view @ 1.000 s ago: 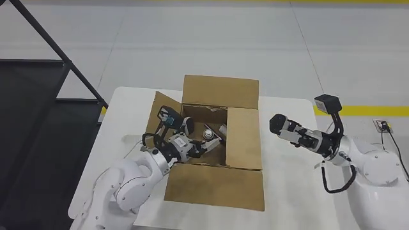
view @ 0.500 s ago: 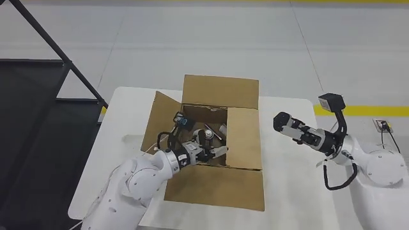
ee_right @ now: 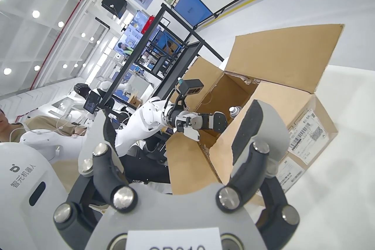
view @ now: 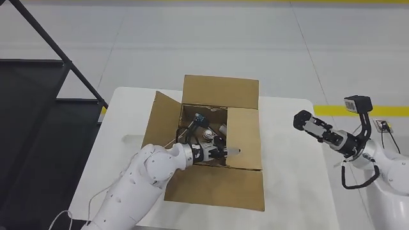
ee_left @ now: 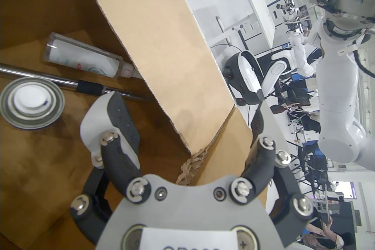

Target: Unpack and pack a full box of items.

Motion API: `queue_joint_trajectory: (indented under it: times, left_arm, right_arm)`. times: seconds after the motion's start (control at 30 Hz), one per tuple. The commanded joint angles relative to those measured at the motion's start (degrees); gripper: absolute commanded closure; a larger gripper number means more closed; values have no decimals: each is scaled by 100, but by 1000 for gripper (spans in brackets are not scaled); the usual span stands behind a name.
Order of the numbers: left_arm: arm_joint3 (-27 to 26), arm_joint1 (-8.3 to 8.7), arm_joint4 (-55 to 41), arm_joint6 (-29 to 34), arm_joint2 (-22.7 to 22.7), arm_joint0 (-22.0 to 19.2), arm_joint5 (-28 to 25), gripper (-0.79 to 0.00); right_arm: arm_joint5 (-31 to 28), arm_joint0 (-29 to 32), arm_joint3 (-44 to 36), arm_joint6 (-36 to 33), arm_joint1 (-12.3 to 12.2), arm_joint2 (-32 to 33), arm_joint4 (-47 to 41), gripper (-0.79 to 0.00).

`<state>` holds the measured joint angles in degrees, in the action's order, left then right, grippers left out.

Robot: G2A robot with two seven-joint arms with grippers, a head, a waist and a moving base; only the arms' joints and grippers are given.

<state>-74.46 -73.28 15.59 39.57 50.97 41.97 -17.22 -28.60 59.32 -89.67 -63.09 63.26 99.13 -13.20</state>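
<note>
At the centre of the top view, the left gripper [view: 219,151] is hanging in the open cardboard box [view: 220,91], jaws spread and empty, near 1 tube [ee_left: 85,59], 1 can [ee_left: 30,103] and 1 rod [ee_left: 58,81]. At the right edge, the right gripper [view: 300,120] is hovering above the table [view: 287,185], jaws apart, holding nothing.

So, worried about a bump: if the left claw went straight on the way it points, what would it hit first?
Most likely the box's side flap, whose edge stands between the left claw's open jaws; depth is unclear.

Left pincer [view: 218,148] inside the cardboard box [view: 220,92]
</note>
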Motion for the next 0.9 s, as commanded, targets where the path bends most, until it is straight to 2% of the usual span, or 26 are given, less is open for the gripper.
queue_joint_trajectory:
  times: [0.0, 0.2, 0.37, 0.87]
  left_arm:
    - [194, -59, -149, 37, -123, -108, -44, -785]
    - [545, -199, -419, -1, -347, -318, -222, -785]
    - [584, -258, -439, -108, -402, -381, -327, -785]
    - [-117, -288, -66, -518, -280, -269, -138, -785]
  right_arm:
    - [-7, 33, -7, 29, -19, 19, -12, -785]
    - [-41, 123, -23, 88, -75, 49, -55, -785]
    - [-66, 163, 7, 126, -116, 40, -110, -785]
    - [-175, 254, 86, 155, -244, 96, -335, -785]
